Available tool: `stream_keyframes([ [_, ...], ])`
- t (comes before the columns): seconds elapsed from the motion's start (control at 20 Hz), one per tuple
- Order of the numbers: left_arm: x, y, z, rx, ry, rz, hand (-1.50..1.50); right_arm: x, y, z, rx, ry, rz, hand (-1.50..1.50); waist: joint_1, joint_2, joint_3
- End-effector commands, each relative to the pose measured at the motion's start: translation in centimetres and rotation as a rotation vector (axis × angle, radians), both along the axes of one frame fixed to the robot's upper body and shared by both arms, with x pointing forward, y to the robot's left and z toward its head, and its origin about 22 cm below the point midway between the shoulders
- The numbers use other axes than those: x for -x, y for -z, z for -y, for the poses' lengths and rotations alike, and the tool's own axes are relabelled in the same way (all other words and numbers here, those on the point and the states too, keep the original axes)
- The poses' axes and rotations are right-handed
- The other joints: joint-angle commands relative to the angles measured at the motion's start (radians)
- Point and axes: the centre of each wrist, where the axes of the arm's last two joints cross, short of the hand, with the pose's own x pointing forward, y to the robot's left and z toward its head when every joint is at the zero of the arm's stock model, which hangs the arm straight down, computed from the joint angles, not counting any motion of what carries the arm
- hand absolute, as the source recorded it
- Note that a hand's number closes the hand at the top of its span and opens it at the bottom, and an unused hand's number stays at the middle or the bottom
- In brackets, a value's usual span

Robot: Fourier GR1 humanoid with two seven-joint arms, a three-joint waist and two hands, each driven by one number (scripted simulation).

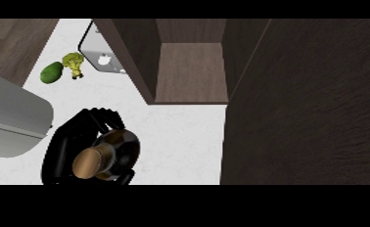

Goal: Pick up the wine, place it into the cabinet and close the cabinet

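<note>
My left hand (pixel 76 147) is curled round the wine (pixel 101 157) and covers most of it; only the brown cap end and a little dark body show. The hand's lower part is cut off at the view's lower edge. My right hand does not show. The open cabinet door (pixel 296 103) runs off the right edge. The cabinet (pixel 189 69) is cut at the top. A grey object (pixel 22 121) leaves the left edge; I cannot identify it.

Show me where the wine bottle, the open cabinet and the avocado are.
wine bottle (pixel 92 161), head view, on its round top.
cabinet (pixel 192 72), head view, on its bare inner shelf.
avocado (pixel 51 72), head view, on its green middle.
</note>
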Motion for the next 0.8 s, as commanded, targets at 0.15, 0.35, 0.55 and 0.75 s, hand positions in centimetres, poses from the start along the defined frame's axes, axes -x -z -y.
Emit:
stream_keyframes([
  [0.15, -1.1, -3.0, 6.1, 0.032, 0.065, 0.031, 1.5, 2.7, -2.1, 1.1, -0.026, -0.049, 0.031, -1.5, -0.008, 0.001, 0.0],
  [0.35, -1.7, -4.4, 9.8, 0.035, 0.067, 0.017, 1.5, 3.2, -1.9, -1.2, -0.025, -0.046, 0.029, -1.5, -0.009, 0.0, -0.001],
  [0.55, -1.3, -5.9, 10.7, 0.074, 0.057, -0.01, 1.5, 3.1, -1.1, 0.8, -0.05, -0.016, 0.047, -1.5, -0.007, 0.0, 0.0],
  [0.75, -4.3, -6.4, 12.7, 0.033, 0.025, 0.012, 1.5, 2.4, -1.3, 1.3, -0.034, -0.039, 0.044, -1.5, -0.01, 0.002, 0.0],
])
